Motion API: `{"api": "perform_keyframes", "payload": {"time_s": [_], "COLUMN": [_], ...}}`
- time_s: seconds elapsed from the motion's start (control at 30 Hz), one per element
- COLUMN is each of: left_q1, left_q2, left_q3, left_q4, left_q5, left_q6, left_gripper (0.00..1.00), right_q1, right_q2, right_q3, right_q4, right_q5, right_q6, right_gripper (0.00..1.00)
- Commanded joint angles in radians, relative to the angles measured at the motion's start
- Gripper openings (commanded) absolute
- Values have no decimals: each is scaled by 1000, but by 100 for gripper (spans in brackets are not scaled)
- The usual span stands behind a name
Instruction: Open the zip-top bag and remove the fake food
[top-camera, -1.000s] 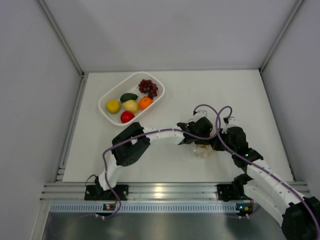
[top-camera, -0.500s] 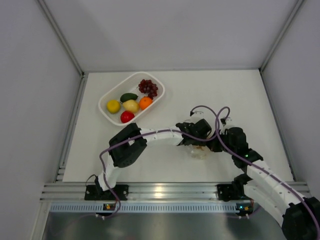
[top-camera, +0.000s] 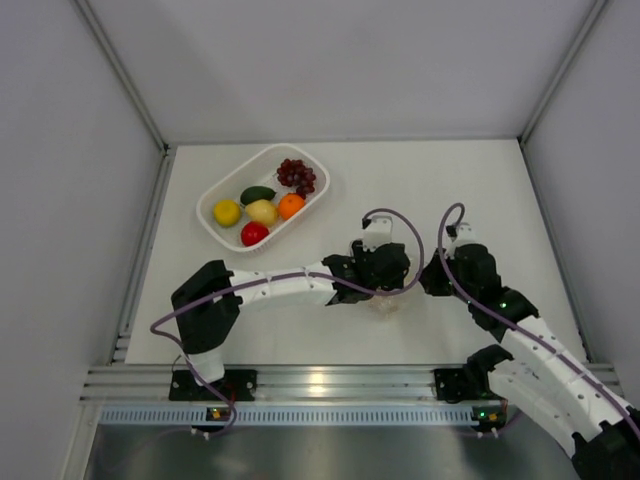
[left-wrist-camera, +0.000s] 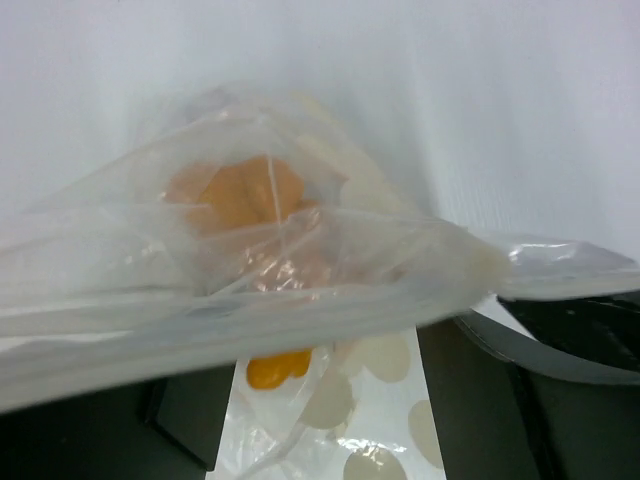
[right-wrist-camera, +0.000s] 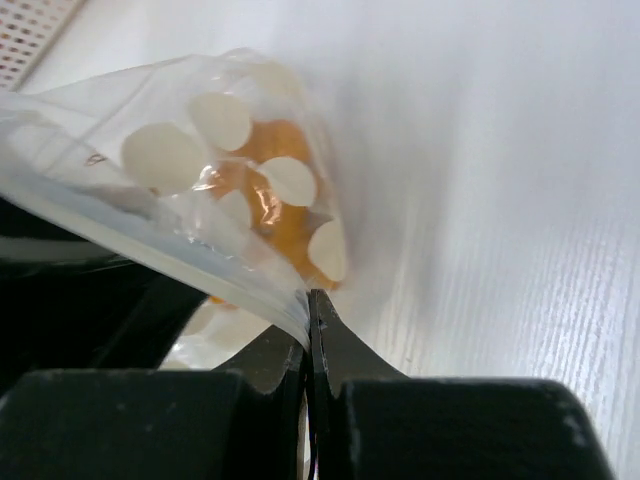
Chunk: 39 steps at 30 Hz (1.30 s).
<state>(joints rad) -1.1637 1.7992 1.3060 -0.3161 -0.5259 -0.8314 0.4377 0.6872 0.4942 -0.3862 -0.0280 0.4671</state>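
Zip-top bag low over the white worktop, between both end effectors, one piece of fake food inside.

Top view: left end effector sits over the bag; right end effector is at its right edge. The white basket, well apart to the far left, holds red apple, orange, lemon, pear, avocado and grapes.
Left wrist view: dark fingers stand spread. The bag's zip band runs across in front of them, and an orange-yellow piece shows through the dotted film.
Right wrist view: fingers pressed together, pinching the bag's zip edge. The pouch bulges beyond, with the orange piece inside against the film; a corner of the basket shows top left.
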Motion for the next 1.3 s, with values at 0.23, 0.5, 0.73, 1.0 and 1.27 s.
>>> {"api": "perform_keyframes", "payload": {"time_s": [0.23, 0.5, 0.73, 1.0, 1.27], "left_q1": [4, 10, 9, 62, 73], "left_q2": [84, 183, 187, 282, 385], "left_q3": [174, 228, 182, 236, 346], "left_q4": [-63, -107, -109, -104, -106], "left_q5": [-53, -88, -63, -13, 9], "left_q6": [28, 37, 26, 26, 26], "left_gripper": [74, 64, 61, 69, 70], "right_q1": [134, 154, 154, 162, 165], "right_q2": [106, 29, 80, 68, 12], "right_q3": [15, 14, 29, 21, -9], "right_q4": [-36, -68, -45, 3, -14], "right_q5": [243, 365, 381, 277, 295], "right_q6": [28, 56, 70, 61, 64], "right_gripper": [0, 0, 0, 0, 0]}}
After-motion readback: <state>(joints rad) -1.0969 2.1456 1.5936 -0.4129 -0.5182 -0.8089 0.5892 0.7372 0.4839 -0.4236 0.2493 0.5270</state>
